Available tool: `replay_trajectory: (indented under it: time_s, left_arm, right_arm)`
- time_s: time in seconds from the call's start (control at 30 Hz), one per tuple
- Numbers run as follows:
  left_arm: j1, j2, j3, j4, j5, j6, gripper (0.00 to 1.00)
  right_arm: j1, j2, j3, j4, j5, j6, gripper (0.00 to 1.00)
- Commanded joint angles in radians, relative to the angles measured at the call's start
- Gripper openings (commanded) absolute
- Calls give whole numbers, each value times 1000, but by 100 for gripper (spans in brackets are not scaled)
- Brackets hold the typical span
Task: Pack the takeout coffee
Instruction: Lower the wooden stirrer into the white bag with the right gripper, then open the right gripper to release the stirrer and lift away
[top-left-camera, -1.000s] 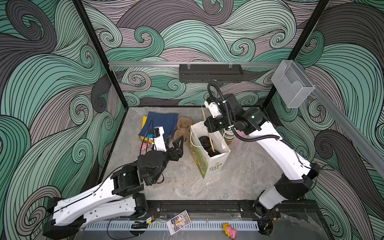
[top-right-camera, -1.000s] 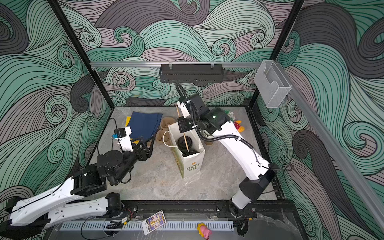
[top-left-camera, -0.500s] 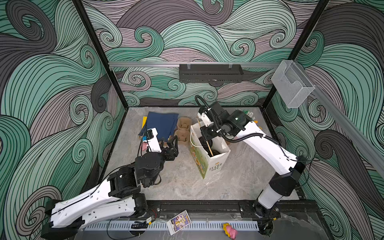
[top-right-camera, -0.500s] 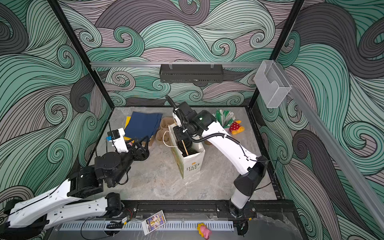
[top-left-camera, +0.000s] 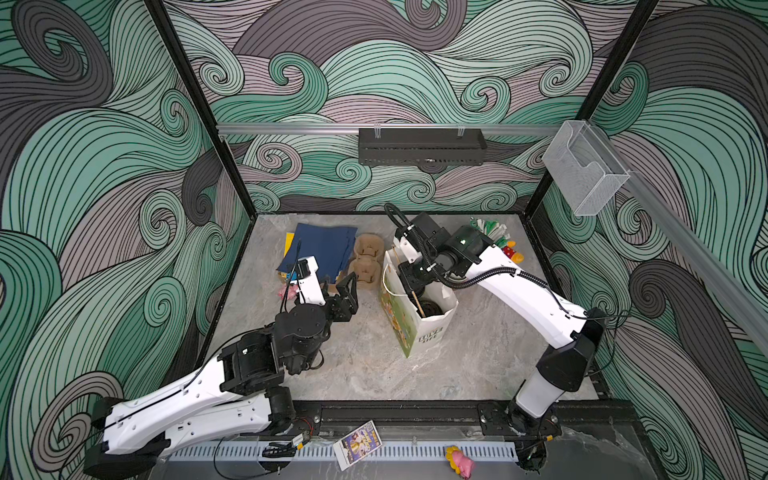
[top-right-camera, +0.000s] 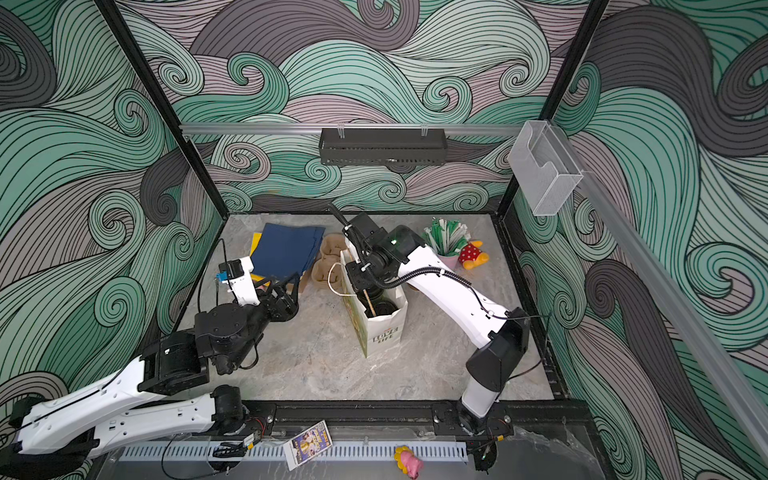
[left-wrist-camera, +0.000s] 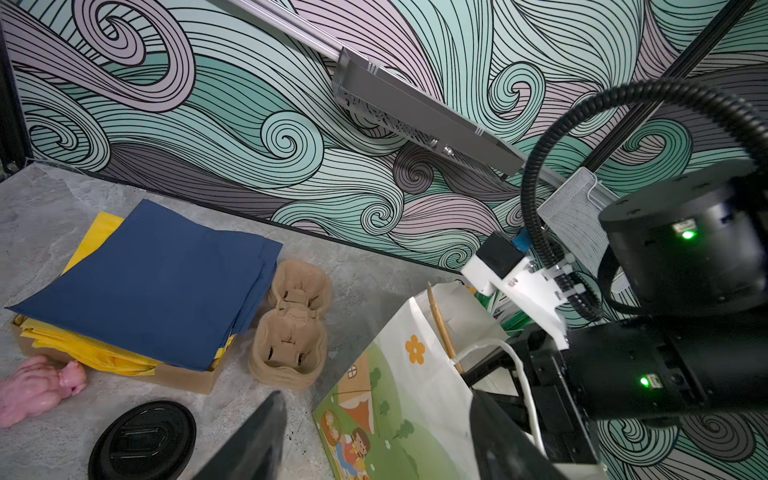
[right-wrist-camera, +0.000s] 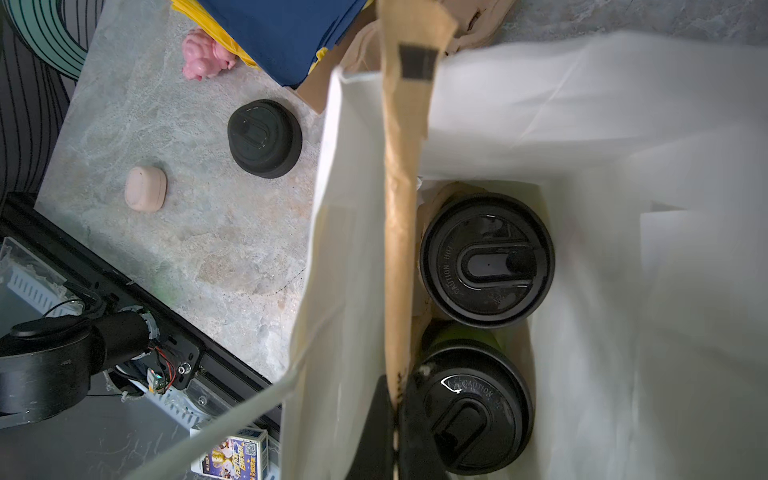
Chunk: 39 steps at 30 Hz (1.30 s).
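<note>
Brown paper-wrapped stick (right-wrist-camera: 401, 232): my right gripper (right-wrist-camera: 395, 386) clamps it, lidded cups (right-wrist-camera: 486, 259) just beside; my left gripper (top-left-camera: 348, 293) stands spread, empty.

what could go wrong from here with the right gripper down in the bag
1. The right gripper is shut on the wrapped stick right beside a lidded cup; going lower may knock its lid or tip it.
2. The stick's top pokes past the rim of the bag, and the left gripper is open, apart from the bag; a sideways drag might tilt or topple it.
</note>
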<state>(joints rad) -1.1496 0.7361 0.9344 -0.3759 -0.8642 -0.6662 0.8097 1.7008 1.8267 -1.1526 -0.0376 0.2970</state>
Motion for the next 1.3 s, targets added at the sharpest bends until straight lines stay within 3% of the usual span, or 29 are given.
replay_trajectory:
  time_s: [0.0,0.2,0.33,0.57,0.8,1.03,1.27]
  left_arm:
    - [6,6,17,-22,-18,-6,71]
    - [6,13,24,-26,-13,-5,72]
    - [8,14,26,-26,-13,-4,72]
    - [11,28,33,-26,-12,-1,72]
    - [17,39,43,-33,-11,2,72]
    - [30,26,32,-111,-75,-101,72]
    - [102,9,-8,-201,-82,-252,70]
  right_arm:
    - [6,13,0,-34,-3,17,5]
    - [6,27,26,-47,7,22,25]
    - [6,17,71,-69,30,18,34]
    - [6,-34,170,-130,103,0,37]
    - [6,-150,158,-122,199,-24,36]
    - [5,-507,-132,66,379,-27,36]
    - [3,-863,-521,192,607,161,38]
